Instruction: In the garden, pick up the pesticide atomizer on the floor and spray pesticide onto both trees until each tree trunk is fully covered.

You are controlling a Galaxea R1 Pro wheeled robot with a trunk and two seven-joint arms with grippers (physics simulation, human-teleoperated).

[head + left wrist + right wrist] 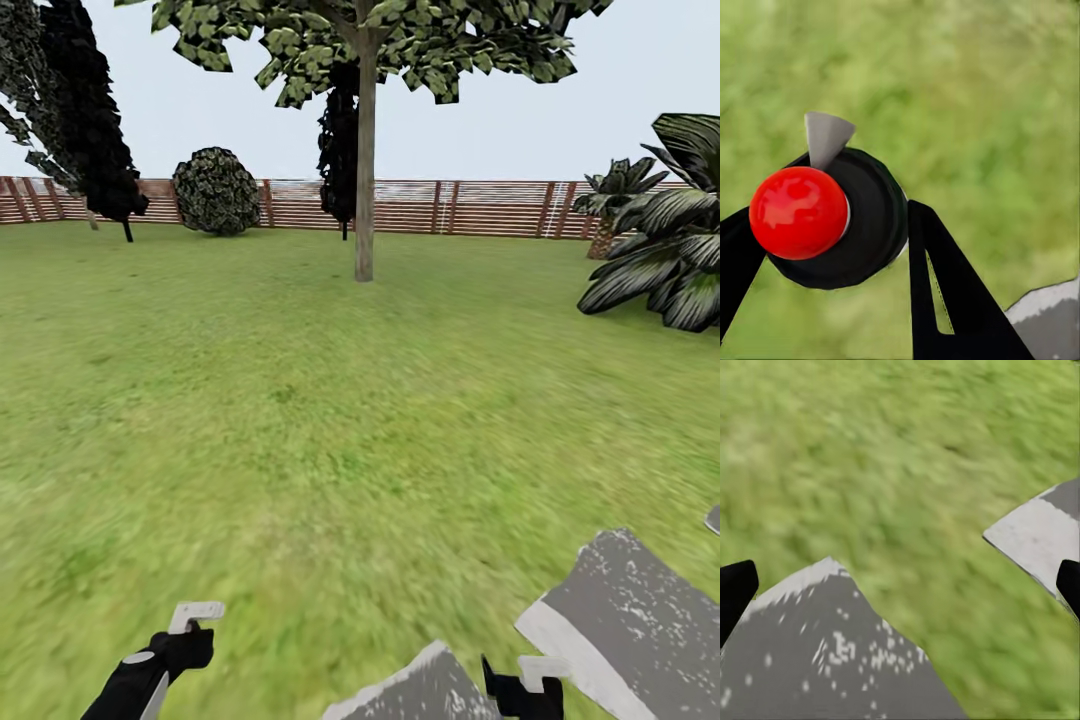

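The pesticide atomizer (862, 225), a black round body with a glossy red ball on top and a grey pointed nozzle, sits between the black fingers of my left gripper (832, 217), which is shut on it above the grass floor (300, 430). In the head view my left gripper (185, 640) hangs low at the left and my right gripper (522, 690) low at the right. My right gripper (900, 585) is open with nothing between its fingers. One tree stands far ahead in the garden, its straight grey-tan trunk (365, 180) near the fence.
Grey paving stones (630, 620) lie on the grass at the near right, under my right arm. A brown slat fence (470, 207) closes the lawn at the back. Black narrow trees (90, 120), a round shrub (215, 190) and palms (670, 250) stand along it.
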